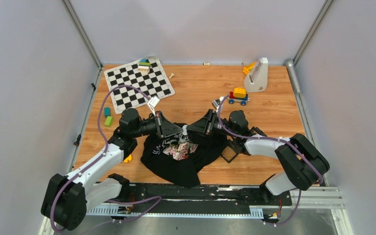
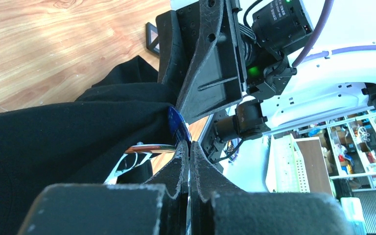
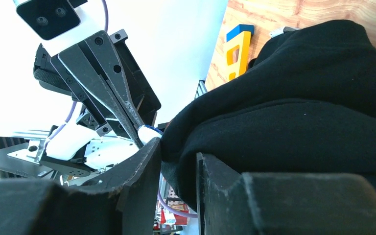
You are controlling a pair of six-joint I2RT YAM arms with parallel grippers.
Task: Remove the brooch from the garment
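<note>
Brooch (image 2: 177, 126) found on the lifted edge of the black garment (image 1: 176, 164), directly at the tips of the nearer left arm's fingers (image 2: 174, 171), which are pressed tight together, while the right arm's fingers (image 3: 144, 169) are still closing around a fold just beside it from the opposite side.

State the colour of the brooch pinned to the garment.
The brooch is blue against the black garment, clearest in the left wrist view.

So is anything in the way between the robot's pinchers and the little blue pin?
Nothing visible. The left gripper has its shut tips right at the edge of the brooch. The right gripper has a fold of the black shirt between its fingers, just beside the brooch.
</note>
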